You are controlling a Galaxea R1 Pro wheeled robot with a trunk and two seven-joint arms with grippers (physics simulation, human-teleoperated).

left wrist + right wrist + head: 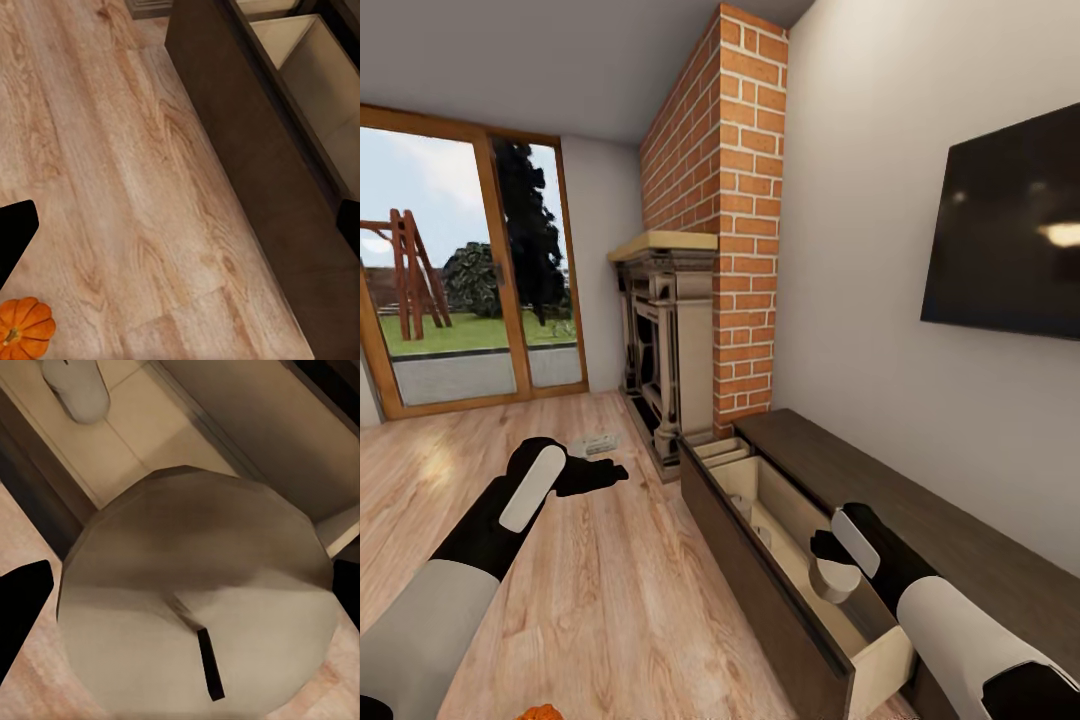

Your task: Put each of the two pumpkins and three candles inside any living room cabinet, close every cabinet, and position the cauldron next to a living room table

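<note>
My right gripper point(830, 562) is shut on a pale grey candle point(199, 607) with a black wick and holds it over the open drawer point(790, 540) of the dark-brown cabinet point(920, 520). Another candle point(75, 390) lies on the drawer's floor. One orange pumpkin point(22, 328) sits on the wood floor near my base, its top edge at the bottom of the head view point(540, 712). My left gripper point(603, 474) hovers open above the floor, left of the cabinet, with nothing between its fingers point(15, 232). The cauldron and the table are out of view.
The cabinet runs along the right wall under a black TV point(1010, 230). A fireplace point(665, 340) with a brick chimney point(720, 200) stands past its far end. A glass door point(460, 270) fills the back left. A small flat object point(598, 443) lies on the floor.
</note>
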